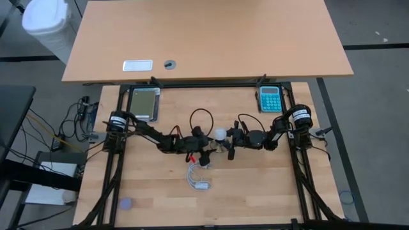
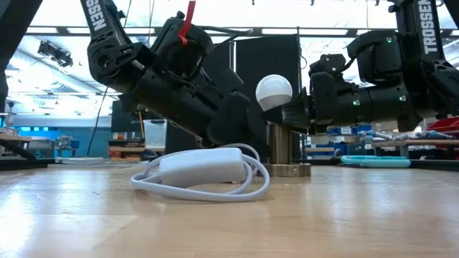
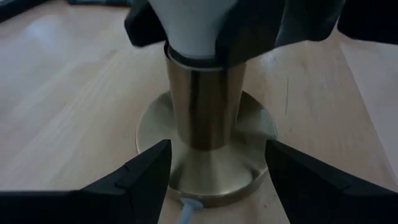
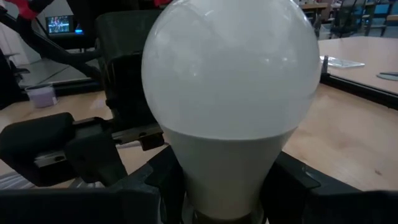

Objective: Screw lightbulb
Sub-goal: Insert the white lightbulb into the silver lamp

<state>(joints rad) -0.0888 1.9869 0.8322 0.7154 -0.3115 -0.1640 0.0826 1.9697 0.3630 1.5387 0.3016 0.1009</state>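
The white lightbulb (image 2: 274,92) stands upright with its narrow end in the top of a brass socket post (image 3: 205,106), which rises from a round base disc (image 2: 287,170) on the table. My right gripper (image 2: 295,109) reaches in level from the table's right and is shut on the bulb. My left gripper (image 3: 217,177) comes from the table's left, slanting down. It is open, its fingers either side of the post's foot, over the near part of the disc. My right gripper pinches the lightbulb's tapering neck (image 4: 217,168), just below the globe, between its two fingers. The fingers come level from the table's right, one on each side of the neck. The bulb stays upright, its lower end inside the socket's top. My left gripper stands astride the socket post; I cannot tell whether its fingertips (image 3: 149,165) touch the base disc.
A coiled white cable with an inline block (image 2: 201,168) lies on the table near the socket, toward the near edge (image 1: 199,180). A teal calculator (image 1: 270,99) and a grey tray (image 1: 144,103) sit at the far side. A small purple object (image 1: 126,204) lies near left.
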